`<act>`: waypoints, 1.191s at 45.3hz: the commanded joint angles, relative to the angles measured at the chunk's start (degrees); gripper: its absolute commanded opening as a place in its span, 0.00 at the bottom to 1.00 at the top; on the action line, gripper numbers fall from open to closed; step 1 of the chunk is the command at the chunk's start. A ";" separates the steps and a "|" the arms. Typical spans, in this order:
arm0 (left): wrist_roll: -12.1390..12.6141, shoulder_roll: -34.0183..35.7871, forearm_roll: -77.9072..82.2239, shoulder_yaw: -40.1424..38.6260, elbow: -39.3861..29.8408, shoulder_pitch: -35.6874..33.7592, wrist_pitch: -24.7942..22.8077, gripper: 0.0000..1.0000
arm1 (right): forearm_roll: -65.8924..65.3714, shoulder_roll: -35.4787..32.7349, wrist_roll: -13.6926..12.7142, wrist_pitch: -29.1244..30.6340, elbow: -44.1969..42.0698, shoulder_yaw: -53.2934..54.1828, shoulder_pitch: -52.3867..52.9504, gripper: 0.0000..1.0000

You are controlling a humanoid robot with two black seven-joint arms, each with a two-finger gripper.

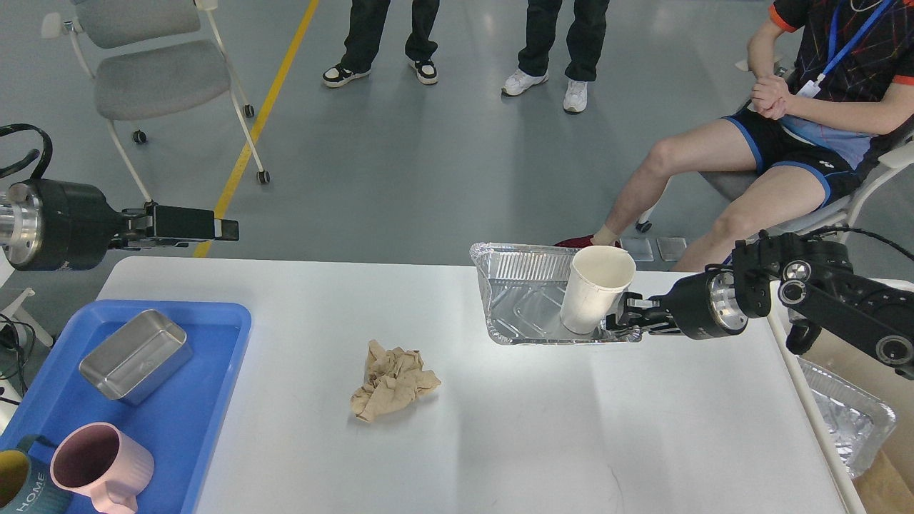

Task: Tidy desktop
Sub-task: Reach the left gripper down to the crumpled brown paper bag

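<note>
While the right end effector (pixel 620 323) pinches the foil tray (pixel 525 285), crumpled paper (pixel 391 380) litters the desktop (pixel 500 428).

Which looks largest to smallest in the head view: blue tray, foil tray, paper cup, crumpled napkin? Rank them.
1. blue tray, partly cut off by the frame
2. foil tray
3. paper cup and crumpled napkin look about alike; the napkin lies nearer the camera, so I won't rank them.
</note>
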 commanded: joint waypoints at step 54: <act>1.20 -39.16 9.24 5.19 24.52 15.14 12.84 0.97 | 0.00 -1.40 -0.09 -0.09 0.97 1.31 -2.28 0.00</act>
